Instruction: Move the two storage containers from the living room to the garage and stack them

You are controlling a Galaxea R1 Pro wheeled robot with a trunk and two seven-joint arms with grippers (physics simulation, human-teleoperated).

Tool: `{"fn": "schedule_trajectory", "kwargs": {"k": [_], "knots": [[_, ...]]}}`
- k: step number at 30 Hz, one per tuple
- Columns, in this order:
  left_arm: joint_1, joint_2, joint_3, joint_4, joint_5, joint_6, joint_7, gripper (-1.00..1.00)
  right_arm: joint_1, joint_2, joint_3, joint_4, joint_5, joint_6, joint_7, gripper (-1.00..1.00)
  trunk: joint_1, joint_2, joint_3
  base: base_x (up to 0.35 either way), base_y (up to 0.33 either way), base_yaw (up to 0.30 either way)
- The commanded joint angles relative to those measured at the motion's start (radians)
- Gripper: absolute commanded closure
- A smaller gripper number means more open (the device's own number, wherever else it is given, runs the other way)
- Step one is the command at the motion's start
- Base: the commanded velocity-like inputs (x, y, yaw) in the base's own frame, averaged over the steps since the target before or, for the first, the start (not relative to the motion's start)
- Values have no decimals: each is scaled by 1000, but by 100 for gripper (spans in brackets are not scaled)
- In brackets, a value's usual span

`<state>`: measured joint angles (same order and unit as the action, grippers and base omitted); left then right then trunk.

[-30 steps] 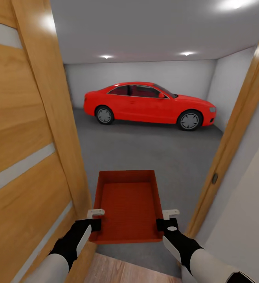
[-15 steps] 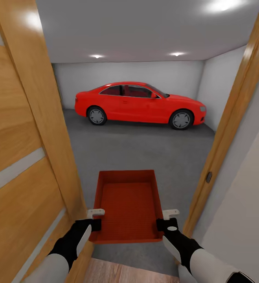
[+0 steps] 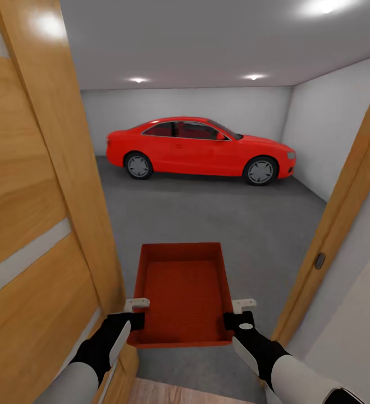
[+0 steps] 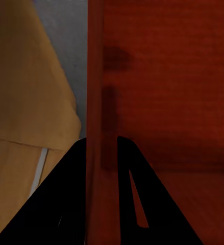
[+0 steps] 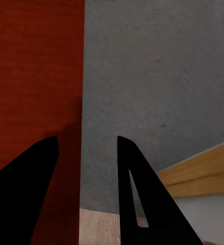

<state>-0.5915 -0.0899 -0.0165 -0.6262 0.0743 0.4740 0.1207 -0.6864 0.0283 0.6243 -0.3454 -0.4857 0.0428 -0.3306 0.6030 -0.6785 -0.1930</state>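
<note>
One red-orange storage container hangs level in front of me, held at its near corners over the threshold. My left gripper is shut on its left wall, and in the left wrist view the gripper straddles that wall of the container. On the opposite wall my right gripper is shut too; in its wrist view the gripper straddles the container with a wider gap. Ahead lies the garage and its dark grey floor, also below the right gripper as floor.
An open wooden door stands close on my left, also door. A wooden door frame rises at the right. A red car is parked along the back wall. Light wood planks end under my arms.
The whole view has shifted as I rolled forward and turned in the doorway: the right frame slid outward and more garage wall shows. The container and both grippers keep their place in the picture.
</note>
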Motion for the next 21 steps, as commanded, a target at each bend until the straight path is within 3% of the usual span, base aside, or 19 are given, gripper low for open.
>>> {"fn": "schedule_trajectory", "kwargs": {"k": [1, 13, 21], "knots": [[-1, -1, 6, -5, -31, -2, 34, 100, -1, 21, 5, -1, -19, 5, -9, 100, 0, -1, -2, 14, 15, -99], [0, -1, 6, -10, -31, -2, 34, 100, -1, 21, 4, -1, -19, 5, -8, 100, 0, -1, -2, 2, 2, -201], [0, -1, 6, -2, -32, -2, 34, 100, -1, 19, 5, -1, -21, 5, -8, 100, 0, -1, -2, 155, 136, -34]]}}
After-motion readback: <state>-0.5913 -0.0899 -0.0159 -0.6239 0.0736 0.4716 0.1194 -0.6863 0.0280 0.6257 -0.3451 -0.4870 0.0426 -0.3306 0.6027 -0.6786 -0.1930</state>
